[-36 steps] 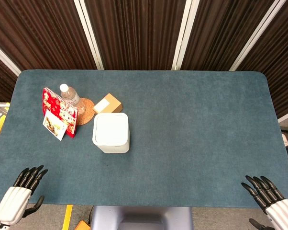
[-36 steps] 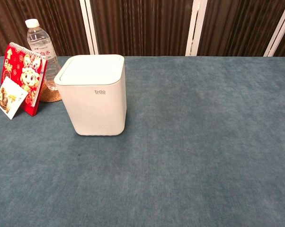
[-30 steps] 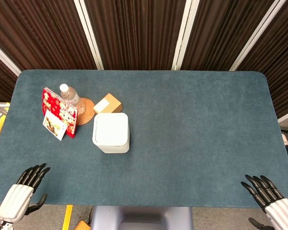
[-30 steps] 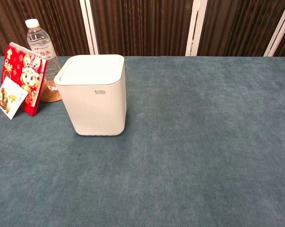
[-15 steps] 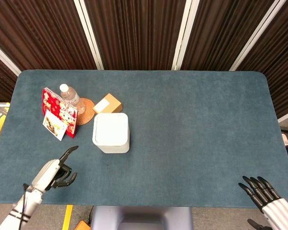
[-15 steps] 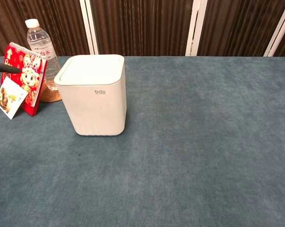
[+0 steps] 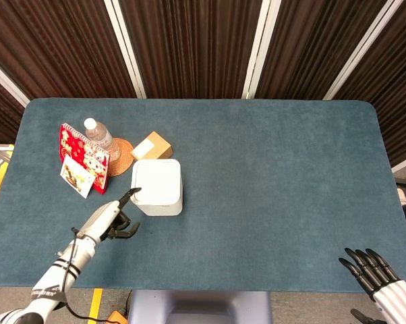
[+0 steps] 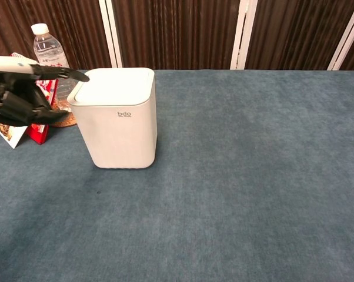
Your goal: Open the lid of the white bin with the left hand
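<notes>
Left hand: left hand is hovering just off the bin's 7 o'clock corner in the head view, one finger pointing straight out toward the lid edge and the others curling in on nothing; it is holding no object.
Fingertip: in the chest view the pointing finger is reaching to the lid's left rim at about lid height; whether it is touching I cannot tell.
White bin: white bin is standing upright on the table, left of the table's centre, with its logo facing the chest camera.
Lid: lid is lying flat and closed on the bin, showing no gap.
Right hand: right hand is resting at the table's 5 o'clock corner, well apart from the bin, fingers spread and holding nothing.
Neighbours: water bottle, red calendar and small cardboard box are sitting around the bin's 10 to 12 o'clock side.
Progress: the approach is looking nearly complete, while the opening itself is not yet begun.
Remaining: I judge the finger is needing to make contact with the lid and work it open.
</notes>
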